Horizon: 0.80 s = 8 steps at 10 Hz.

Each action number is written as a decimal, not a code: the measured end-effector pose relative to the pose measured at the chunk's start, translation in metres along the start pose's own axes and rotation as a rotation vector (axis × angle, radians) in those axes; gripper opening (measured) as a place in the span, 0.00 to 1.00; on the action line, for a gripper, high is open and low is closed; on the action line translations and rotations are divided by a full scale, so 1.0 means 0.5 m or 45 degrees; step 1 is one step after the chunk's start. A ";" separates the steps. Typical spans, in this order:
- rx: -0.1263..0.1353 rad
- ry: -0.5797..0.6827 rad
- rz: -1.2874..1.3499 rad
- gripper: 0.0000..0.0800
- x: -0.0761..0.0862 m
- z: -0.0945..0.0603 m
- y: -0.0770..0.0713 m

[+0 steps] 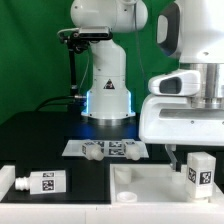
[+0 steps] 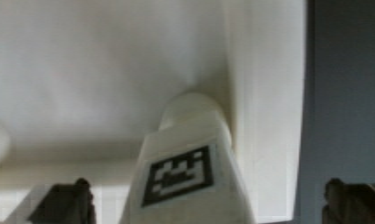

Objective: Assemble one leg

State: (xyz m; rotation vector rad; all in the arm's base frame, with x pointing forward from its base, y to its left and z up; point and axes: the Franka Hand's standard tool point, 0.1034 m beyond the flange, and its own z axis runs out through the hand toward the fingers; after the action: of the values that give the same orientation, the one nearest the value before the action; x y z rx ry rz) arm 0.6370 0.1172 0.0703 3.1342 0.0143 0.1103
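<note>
The robot arm's base (image 1: 108, 95) stands at the back on a black table (image 1: 40, 135). A flat marker board (image 1: 108, 150) lies in front of it. A white leg (image 1: 35, 183) lies on its side at the exterior view's left. Another leg (image 1: 201, 170) stands upright under the gripper (image 1: 198, 158), maybe held. A wide white board (image 1: 150, 190) sits below.

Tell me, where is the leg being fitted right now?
In the exterior view's lower right, the leg stands upright on the white board, under the gripper.
</note>
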 end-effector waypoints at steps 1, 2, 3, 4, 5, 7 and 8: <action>0.005 -0.001 0.071 0.78 0.000 0.000 -0.001; 0.005 -0.001 0.095 0.57 0.000 0.000 -0.001; 0.004 -0.001 0.093 0.57 0.000 0.000 0.000; 0.004 -0.001 0.141 0.35 0.000 0.001 0.000; 0.005 -0.002 0.272 0.35 -0.001 0.001 0.000; 0.003 0.017 0.591 0.35 0.001 0.002 -0.001; 0.004 0.032 0.779 0.35 0.001 0.003 -0.002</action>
State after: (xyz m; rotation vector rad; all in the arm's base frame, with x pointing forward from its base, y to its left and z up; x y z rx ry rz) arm 0.6376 0.1180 0.0691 3.0148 -0.9372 0.1477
